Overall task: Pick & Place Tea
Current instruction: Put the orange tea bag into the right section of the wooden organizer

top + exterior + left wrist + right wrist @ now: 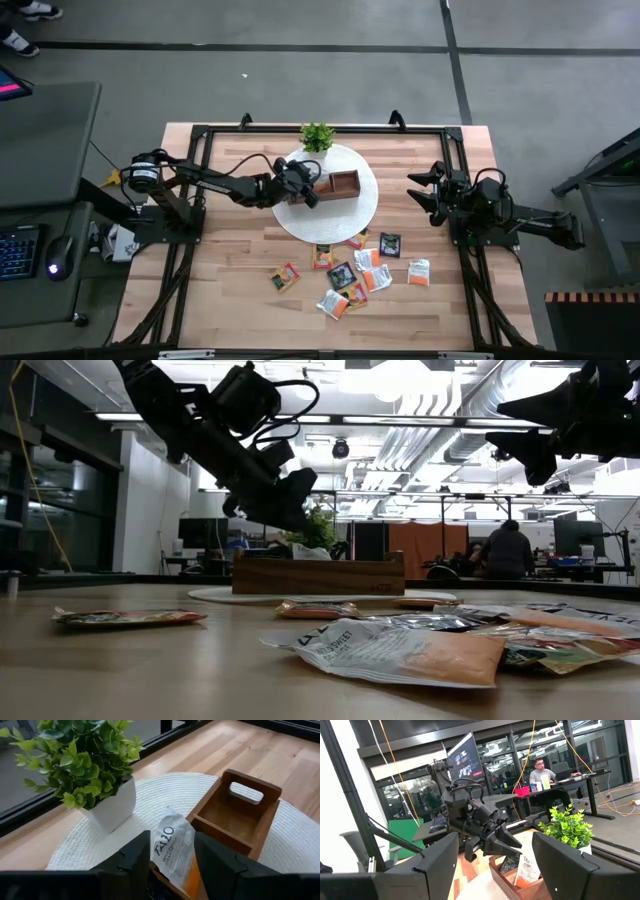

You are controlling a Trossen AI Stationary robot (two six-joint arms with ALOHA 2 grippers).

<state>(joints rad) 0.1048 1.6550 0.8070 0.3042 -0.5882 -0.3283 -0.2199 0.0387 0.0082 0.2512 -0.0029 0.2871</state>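
A brown wooden tray (343, 184) with compartments sits on a round white woven mat (360, 215). A small green potted plant (317, 136) in a white pot stands at the mat's far edge, just beside the tray. Under them lies the light wooden table (230, 290). Off the table, a keyboard (18, 251) and mouse (58, 247) rest on a side desk. A person (507, 552) sits in the room beyond.

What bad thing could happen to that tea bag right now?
The orange-and-white tea bag stands on end between the left end effector's open fingers, poking above the wooden tray. It might tip out onto the white mat, or the fingers might snag it while lifting away.
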